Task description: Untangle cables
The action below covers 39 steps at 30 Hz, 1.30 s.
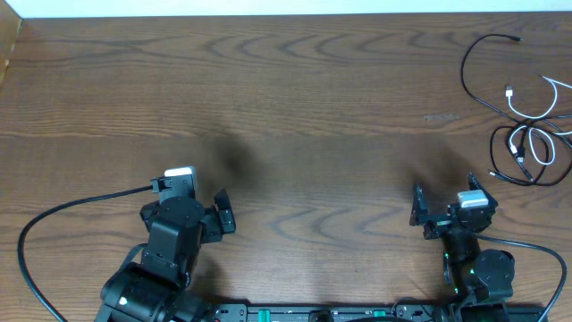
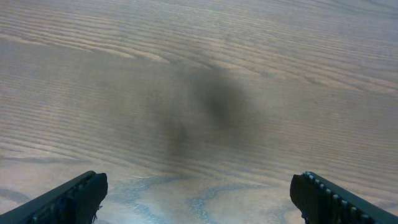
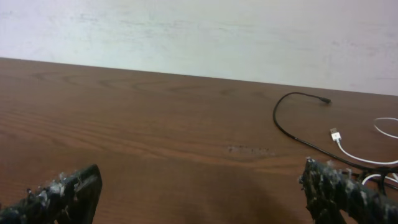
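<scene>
You'll find the cables bunched at about 2 o'clock in the overhead view, close to the edge of the wooden surface (image 1: 295, 98). One black cable (image 1: 472, 89) sweeps in a wide arc from its small plug near the far edge down toward the bundle. The white cable (image 1: 534, 116) lies just beside it, looped, and crosses a second black cable (image 1: 511, 159) that is coiled at the near end of the heap. How exactly they cross in the bundle is too fine to tell.

Your left gripper (image 1: 223, 213) sits at about 7 o'clock, well apart from the cables. Its fingers (image 2: 81, 190) are spread wide with nothing between them, only bare wood under them in its wrist view.

Your right gripper (image 1: 420, 210) sits at about 5 o'clock, nearer the cables but not touching them. Its fingers (image 3: 74, 186) are also spread and hold nothing. From that wrist view the cables lie at 2 to 3 o'clock, the black one with its plug toward the pale wall (image 3: 186, 37).

A thicker black cord (image 1: 54, 219) trails from the left arm toward 8 o'clock.
</scene>
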Each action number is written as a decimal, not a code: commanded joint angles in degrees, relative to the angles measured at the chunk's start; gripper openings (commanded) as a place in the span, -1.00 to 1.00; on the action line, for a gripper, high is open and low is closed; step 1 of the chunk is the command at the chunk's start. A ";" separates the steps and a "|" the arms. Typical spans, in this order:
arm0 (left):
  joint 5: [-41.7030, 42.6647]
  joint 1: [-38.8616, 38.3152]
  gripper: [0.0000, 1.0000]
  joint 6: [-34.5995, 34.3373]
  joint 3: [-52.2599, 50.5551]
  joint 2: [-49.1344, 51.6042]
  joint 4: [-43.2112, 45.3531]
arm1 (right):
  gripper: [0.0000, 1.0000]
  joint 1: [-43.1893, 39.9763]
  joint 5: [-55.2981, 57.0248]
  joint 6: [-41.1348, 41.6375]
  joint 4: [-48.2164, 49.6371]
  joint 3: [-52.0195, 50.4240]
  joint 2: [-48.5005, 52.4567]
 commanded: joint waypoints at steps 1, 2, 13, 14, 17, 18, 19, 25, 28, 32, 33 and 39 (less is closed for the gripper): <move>-0.79 0.02 0.98 0.35 -0.20 -0.11 -0.04 | 0.98 0.61 -0.68 -0.70 -0.24 -0.07 -0.42; -0.79 0.02 0.98 0.35 -0.20 -0.11 -0.02 | 0.99 0.61 -0.68 -0.70 -0.26 -0.07 -0.42; -0.76 0.02 0.98 0.35 -0.20 -0.11 -0.04 | 0.98 0.61 -0.68 -0.70 -0.26 -0.07 -0.42; -0.79 0.02 0.98 0.35 -0.20 -0.11 -0.04 | 0.98 0.61 -0.68 -0.70 -0.26 -0.07 -0.42; -0.76 0.02 0.98 0.33 -0.20 -0.11 -0.02 | 0.98 0.61 -0.68 -0.70 -0.26 -0.07 -0.42; -0.79 0.02 0.98 0.35 -0.20 -0.11 -0.04 | 0.98 0.61 -0.68 -0.70 -0.24 -0.07 -0.42; -0.76 0.02 0.98 0.35 -0.20 -0.11 -0.04 | 0.99 0.61 -0.68 -0.70 -0.24 -0.07 -0.42; -0.76 0.02 0.98 0.35 -0.20 -0.39 -0.22 | 0.99 0.61 -0.68 -0.70 -0.24 -0.07 -0.42; -0.72 0.04 0.98 0.35 -0.26 -0.68 -1.53 | 0.99 0.61 -0.68 -0.70 -0.24 -0.07 -0.42; 0.39 2.47 0.98 0.37 -1.46 -2.78 -1.09 | 0.98 0.61 -0.68 -0.70 -0.24 -0.07 -0.42; 0.79 3.28 0.98 0.39 -1.92 -3.45 -0.87 | 0.98 0.61 -0.68 -0.70 -0.24 -0.07 -0.42; 5.44 9.92 0.98 3.28 -8.35 -11.17 4.81 | 0.98 0.61 -0.68 -0.70 -0.26 -0.07 -0.42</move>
